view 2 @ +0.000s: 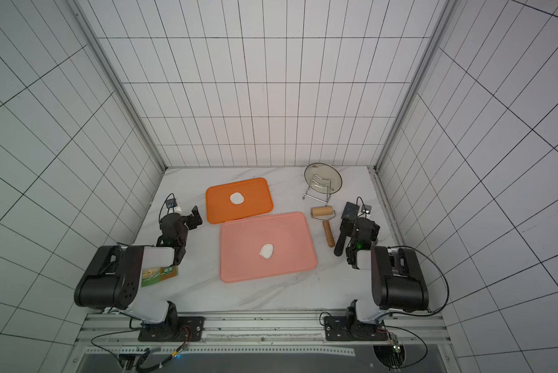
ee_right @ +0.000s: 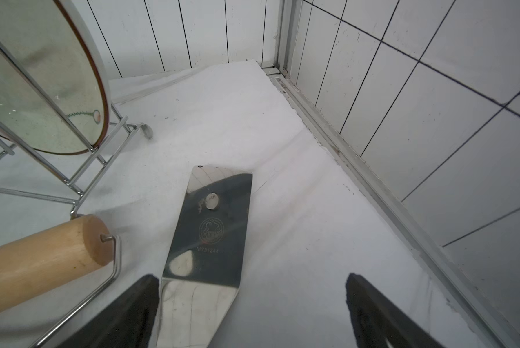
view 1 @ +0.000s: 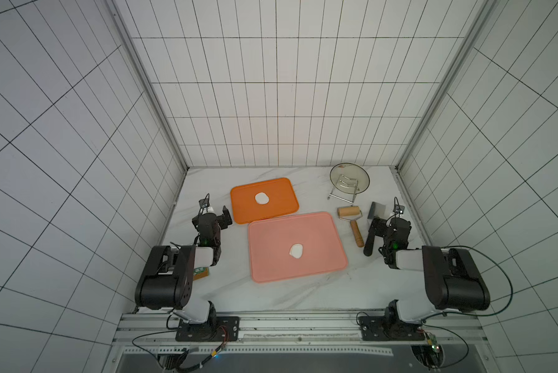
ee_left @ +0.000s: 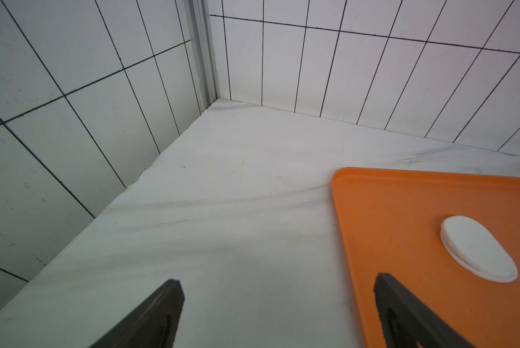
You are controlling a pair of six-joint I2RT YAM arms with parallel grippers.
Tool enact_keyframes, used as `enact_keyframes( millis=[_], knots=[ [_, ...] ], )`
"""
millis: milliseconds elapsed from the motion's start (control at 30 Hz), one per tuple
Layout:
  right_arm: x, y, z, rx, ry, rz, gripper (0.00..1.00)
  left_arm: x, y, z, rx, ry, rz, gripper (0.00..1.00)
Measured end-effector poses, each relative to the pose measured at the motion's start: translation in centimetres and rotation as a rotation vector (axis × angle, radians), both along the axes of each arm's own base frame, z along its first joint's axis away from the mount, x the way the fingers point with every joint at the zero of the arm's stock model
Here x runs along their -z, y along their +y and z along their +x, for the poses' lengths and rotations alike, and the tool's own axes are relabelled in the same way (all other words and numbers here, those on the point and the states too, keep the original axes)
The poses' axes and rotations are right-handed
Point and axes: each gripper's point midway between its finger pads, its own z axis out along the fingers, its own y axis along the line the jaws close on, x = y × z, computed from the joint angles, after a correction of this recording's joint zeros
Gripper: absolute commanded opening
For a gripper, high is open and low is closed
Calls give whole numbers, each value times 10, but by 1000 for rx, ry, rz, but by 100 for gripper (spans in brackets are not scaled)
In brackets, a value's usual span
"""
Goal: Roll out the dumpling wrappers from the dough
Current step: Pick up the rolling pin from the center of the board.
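left tool (ee_left: 277, 280) wide open, empty | right tool (ee_right: 251, 276) wide open, empty

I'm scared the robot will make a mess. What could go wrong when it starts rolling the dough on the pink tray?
The roller lies close to the scraper and the upright plate; reaching for it could knock either. Nothing holds the pink tray, so rolling the dough might slide it. That tray seems to touch the orange tray, so a shove could jolt the wrappers there.
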Motion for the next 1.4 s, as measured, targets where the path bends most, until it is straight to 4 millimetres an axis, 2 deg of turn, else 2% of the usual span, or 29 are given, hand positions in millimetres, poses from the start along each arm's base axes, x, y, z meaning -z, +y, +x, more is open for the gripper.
enact_keyframes(
  millis=[767,900,967,1033,1167,1300,1400],
  knots=[
    [0,0,0,-2,0,0,99,0,0,0,0,0,0,99],
    [-2,0,4,0,31,0,99,-3,3,7,-17,35,2,98],
    [-12,0,9,2,36,-1,99,-15,5,19,-29,47,4,98],
    [-32,-1,15,4,14,-1,99,-31,6,29,-39,38,4,99],
    [-70,-3,14,34,-48,31,99,-58,10,31,-63,6,-25,99],
    [-98,-2,14,53,-70,106,99,-84,20,36,-75,-37,-177,99],
    [-128,-2,20,91,-91,216,99,-114,37,48,-118,-82,-364,99]
  ],
)
